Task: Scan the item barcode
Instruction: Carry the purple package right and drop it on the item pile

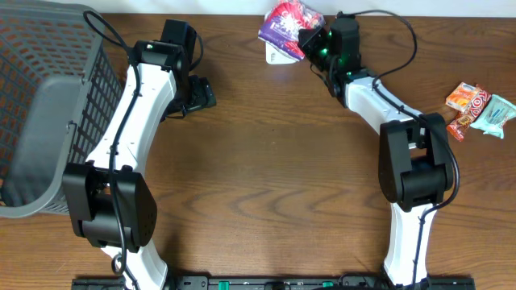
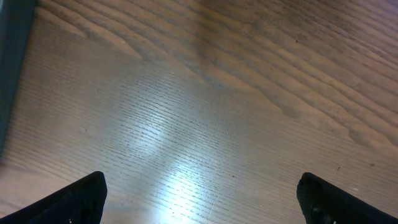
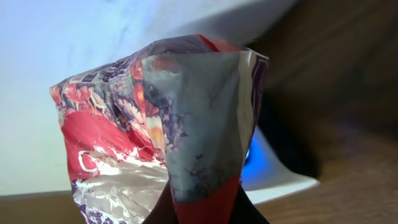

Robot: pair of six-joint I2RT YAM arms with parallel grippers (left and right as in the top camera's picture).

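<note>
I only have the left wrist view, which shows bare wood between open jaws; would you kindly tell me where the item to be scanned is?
Observer: The right arm has it: its jaws are shut on a red and purple packet at the far edge of the table.
Operator: Thank you. Is it anywhere near the scanner?
Observer: Yes. The right wrist view shows what looks like a white scanner, glowing blue, just beyond the packet.
Operator: Is anything else waiting on the table?
Observer: A few small snacks lie together near the table's right edge, beside the right arm.
</note>
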